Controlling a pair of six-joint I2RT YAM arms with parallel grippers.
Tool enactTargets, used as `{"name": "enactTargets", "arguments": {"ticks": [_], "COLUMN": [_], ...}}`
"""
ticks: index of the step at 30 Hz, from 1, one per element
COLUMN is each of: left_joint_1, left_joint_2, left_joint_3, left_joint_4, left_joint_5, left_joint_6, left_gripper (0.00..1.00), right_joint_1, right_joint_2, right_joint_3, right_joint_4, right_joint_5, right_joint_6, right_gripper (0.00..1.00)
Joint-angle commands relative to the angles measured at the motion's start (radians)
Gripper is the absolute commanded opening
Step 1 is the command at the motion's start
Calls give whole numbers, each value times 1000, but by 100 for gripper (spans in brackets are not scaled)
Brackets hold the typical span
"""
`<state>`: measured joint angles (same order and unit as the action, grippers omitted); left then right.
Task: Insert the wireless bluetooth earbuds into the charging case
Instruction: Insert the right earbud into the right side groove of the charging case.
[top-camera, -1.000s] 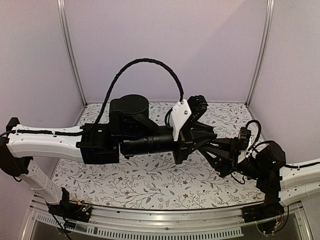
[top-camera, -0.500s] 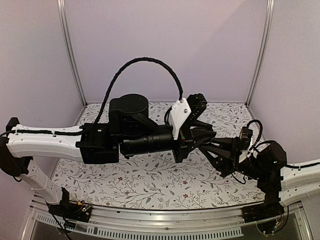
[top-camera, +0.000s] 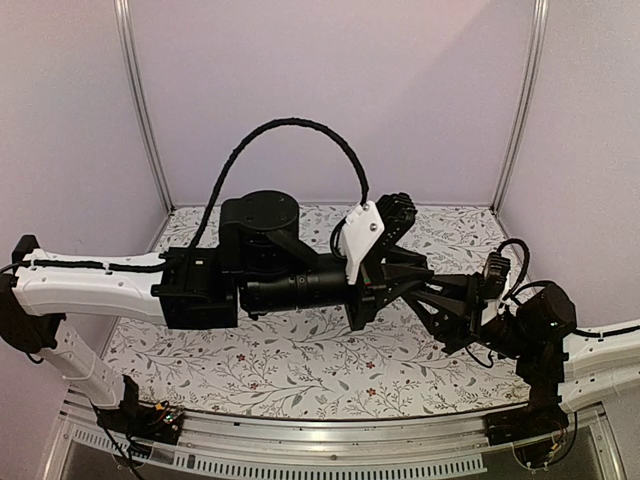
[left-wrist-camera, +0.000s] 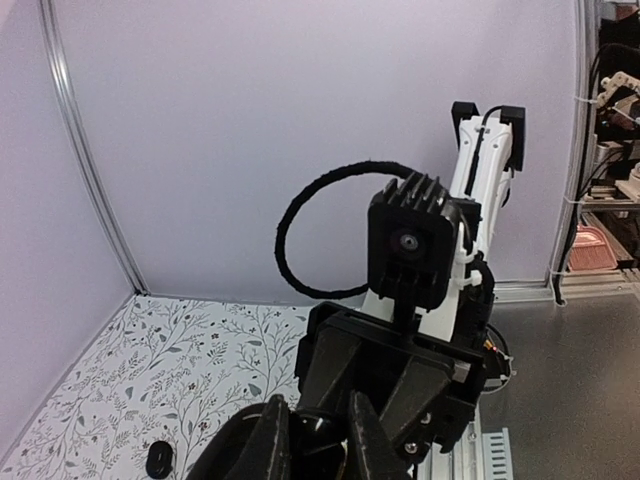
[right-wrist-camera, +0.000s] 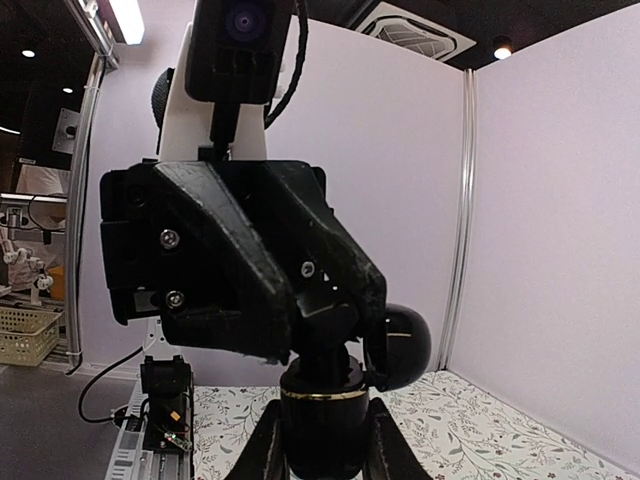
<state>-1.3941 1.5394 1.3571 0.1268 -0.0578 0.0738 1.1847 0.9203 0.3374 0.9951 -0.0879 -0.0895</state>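
Both arms meet in mid-air above the floral table (top-camera: 300, 360), tool to tool. The right gripper (right-wrist-camera: 322, 420) is closed tight on a round black body with a brass-coloured band, taken to be the charging case (right-wrist-camera: 322, 385), and holds it upright well above the table. A glossy black dome (right-wrist-camera: 405, 345) stands against the case's upper edge, to the right in the right wrist view; whether it is a hinged lid cannot be confirmed. The left gripper (left-wrist-camera: 315, 445) points straight at the right one, and its converging fingers (right-wrist-camera: 345, 300) reach down onto the top of the case. The jaws stand narrow, and whether anything is pinched between them cannot be told, the gap being dark in both wrist views. The mouth of the case is covered by the left tool, so its contents are not visible. One small black item (left-wrist-camera: 158, 460) lies on the table out past the left gripper; it is too small to confirm as one of the wireless bluetooth earbuds.
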Motion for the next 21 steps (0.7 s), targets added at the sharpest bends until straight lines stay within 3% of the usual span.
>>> {"name": "enactTargets", "arguments": {"ticks": [1,21], "left_joint_1": [-19,-19], "left_joint_2": [1,45], "left_joint_3": [-3,35], "left_joint_4": [-62,-166], "left_joint_5": [12,15], "left_joint_6": [-9,-20], "left_gripper": [3,9], "right_joint_1": [7,7], "right_joint_2": [-25,-26], "right_joint_3": [2,11], "right_joint_4": [46,43], "right_joint_5": [14,-32], "right_joint_6": [7,1], "right_gripper": [0,0]}}
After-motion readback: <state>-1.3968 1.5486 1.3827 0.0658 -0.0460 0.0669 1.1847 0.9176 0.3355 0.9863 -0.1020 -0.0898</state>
